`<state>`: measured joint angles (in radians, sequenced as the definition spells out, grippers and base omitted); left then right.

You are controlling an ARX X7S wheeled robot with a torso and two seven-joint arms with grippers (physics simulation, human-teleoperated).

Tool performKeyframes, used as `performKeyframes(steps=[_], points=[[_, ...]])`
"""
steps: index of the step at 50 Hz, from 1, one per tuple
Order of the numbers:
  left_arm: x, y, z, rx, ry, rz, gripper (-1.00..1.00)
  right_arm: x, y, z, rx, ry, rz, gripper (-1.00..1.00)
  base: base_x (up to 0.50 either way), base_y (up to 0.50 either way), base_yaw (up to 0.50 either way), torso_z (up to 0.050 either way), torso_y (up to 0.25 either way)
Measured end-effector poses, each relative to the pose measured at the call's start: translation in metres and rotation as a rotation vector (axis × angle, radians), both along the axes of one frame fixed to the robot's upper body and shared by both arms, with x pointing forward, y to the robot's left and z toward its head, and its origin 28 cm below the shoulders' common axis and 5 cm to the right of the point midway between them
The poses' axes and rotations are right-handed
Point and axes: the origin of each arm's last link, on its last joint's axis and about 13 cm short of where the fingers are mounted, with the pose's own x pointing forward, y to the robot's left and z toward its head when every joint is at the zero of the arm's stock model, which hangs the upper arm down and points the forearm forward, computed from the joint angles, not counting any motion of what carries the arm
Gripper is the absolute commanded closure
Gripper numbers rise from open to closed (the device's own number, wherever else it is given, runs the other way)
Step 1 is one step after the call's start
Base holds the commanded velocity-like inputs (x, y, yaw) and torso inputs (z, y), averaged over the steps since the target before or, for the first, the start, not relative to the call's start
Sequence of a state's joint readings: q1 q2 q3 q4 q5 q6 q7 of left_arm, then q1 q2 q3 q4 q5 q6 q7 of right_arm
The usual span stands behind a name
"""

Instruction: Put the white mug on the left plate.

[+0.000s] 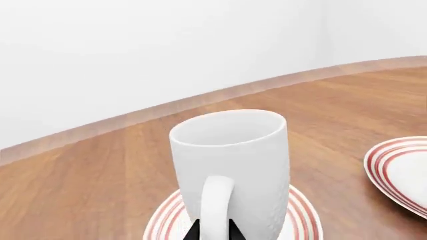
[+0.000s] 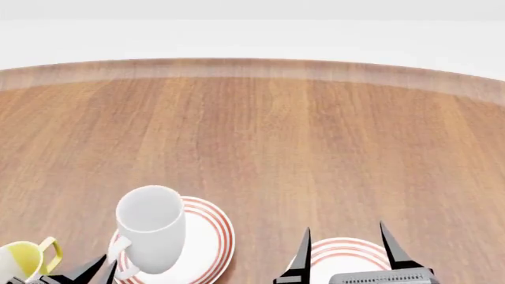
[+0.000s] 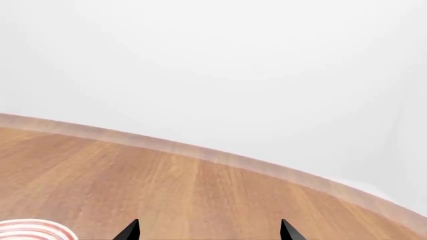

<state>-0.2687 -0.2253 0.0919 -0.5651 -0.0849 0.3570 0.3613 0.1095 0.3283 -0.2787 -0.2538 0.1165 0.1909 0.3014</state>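
The tall white mug [image 1: 230, 160] stands upright over the left plate [image 1: 303, 215], a white plate with red rings. Its loop handle faces my left gripper [image 1: 213, 232], whose two black fingertips press on either side of the handle. From the head view, the white mug [image 2: 150, 231] is on the near-left part of the left plate [image 2: 209, 236], with the left gripper [image 2: 99, 269] just in front of its handle. The mug's base is hidden, so contact with the plate cannot be told. My right gripper [image 2: 345, 236] is open and empty.
A second red-ringed plate [image 2: 347, 253] lies under the right gripper [image 3: 208, 230] and shows beside the left one [image 1: 400, 170]. A small yellow mug stands at the near left. The wooden table's far edge [image 2: 252, 66] curves ahead.
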Motion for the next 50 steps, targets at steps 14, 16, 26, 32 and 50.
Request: performKeyframes(steps=[14,16,26,32,50], points=[[0.009,0.002,-0.004,0.007,0.027,-0.005,1.00,-0.001,0.000,-0.001,0.001,0.003,-0.002,-1.00,0.00,0.00,0.00,0.000,0.001],[0.011,0.003,-0.004,0.001,0.031,-0.008,1.00,-0.001,0.000,-0.002,0.001,0.004,-0.003,-1.00,0.00,0.00,0.00,0.000,0.000],[0.020,0.003,-0.006,-0.036,0.041,-0.021,1.00,-0.001,0.000,-0.003,0.003,0.007,-0.004,-1.00,0.00,0.00,0.00,0.000,0.000],[0.024,0.002,-0.008,-0.055,0.047,-0.031,1.00,0.000,0.000,-0.004,0.004,0.010,-0.005,-1.00,0.00,0.00,0.00,0.000,0.000],[0.034,-0.001,-0.016,-0.097,0.063,-0.020,1.00,0.000,0.000,-0.004,0.001,0.012,-0.004,-1.00,0.00,0.00,0.00,0.000,0.001]])
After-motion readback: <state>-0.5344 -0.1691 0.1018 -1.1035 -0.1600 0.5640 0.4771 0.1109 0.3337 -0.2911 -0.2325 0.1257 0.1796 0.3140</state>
